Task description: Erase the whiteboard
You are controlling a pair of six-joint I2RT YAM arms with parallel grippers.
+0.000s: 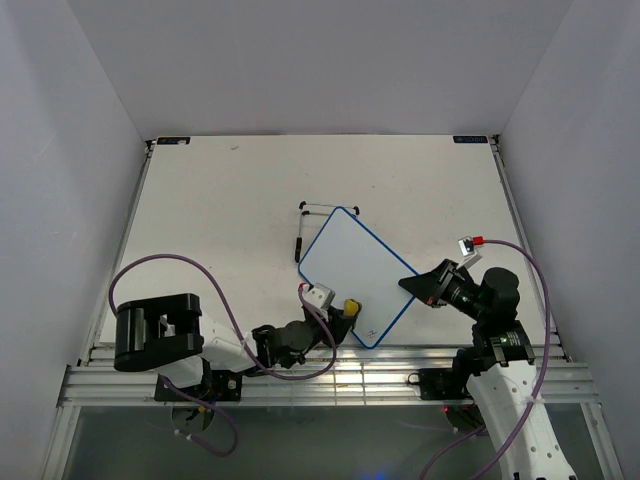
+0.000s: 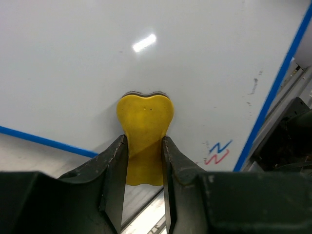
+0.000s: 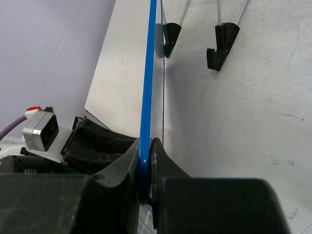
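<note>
The whiteboard, white with a blue frame, lies tilted near the table's front. Its black stand feet stick out at the far corner. My right gripper is shut on the board's right edge, one jaw on each face. My left gripper is shut on a small yellow eraser, whose head presses on the board's face near its lower blue border. A small blue and red marker scribble sits in the board's corner. I see marker strokes still on the white surface.
The aluminium rail runs along the table's near edge, just below both grippers. Grey walls close in the table on three sides. The left arm's purple cable loops over the table's left part.
</note>
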